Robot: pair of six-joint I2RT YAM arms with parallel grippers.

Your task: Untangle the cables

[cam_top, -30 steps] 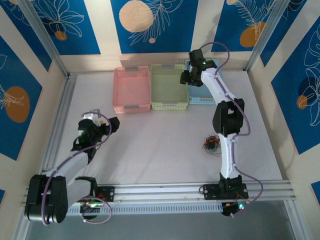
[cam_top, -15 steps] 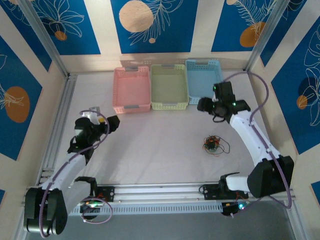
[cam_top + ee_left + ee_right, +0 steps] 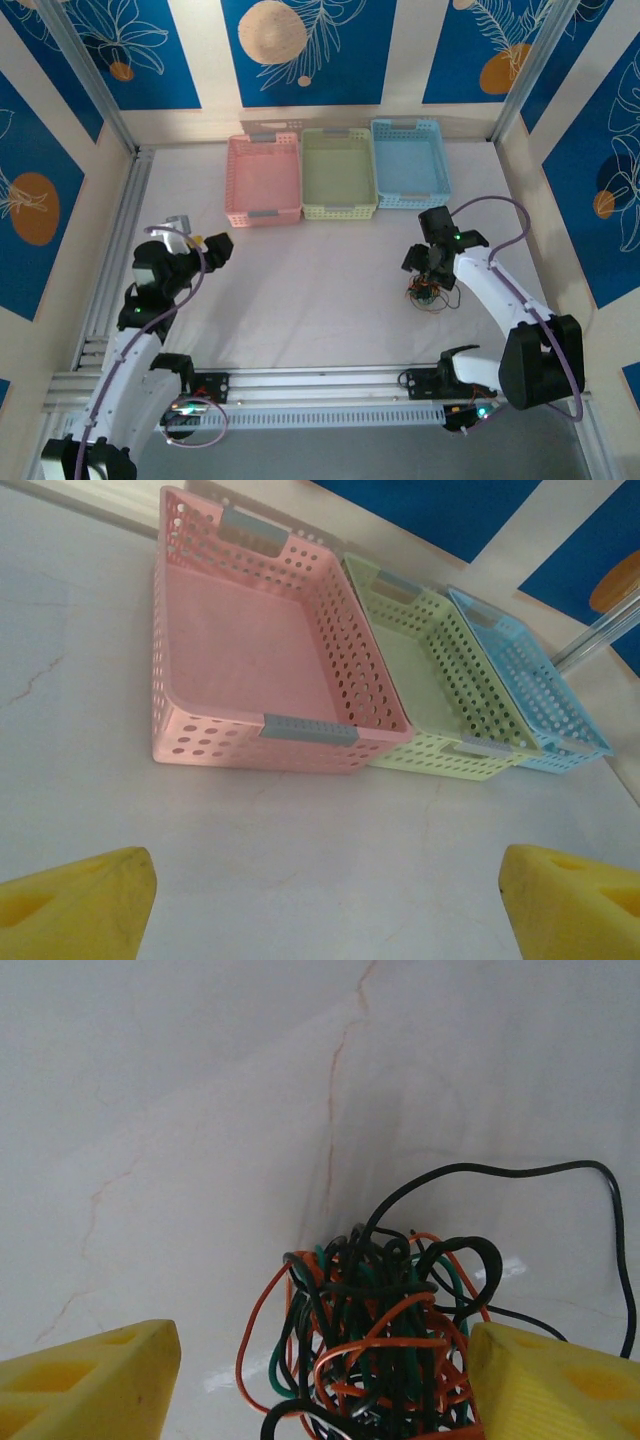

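- Cables are what we are after, and the white table carries them near its right edge, roughly midway between front and back.
- Three baskets, pink, green and blue, line the table's back edge, well apart from the wires.
- Our left gripper hovers by the left edge, yellow pads wide, holding nothing.
- Our right gripper hangs over the clump, pads spread wide on either side of it, not clamped.
- We see one tight knot of black, orange and green wire, with a black loop straying right.
- We judge this the reach for a first grasp; next we must close on one loose strand, not the whole knot.
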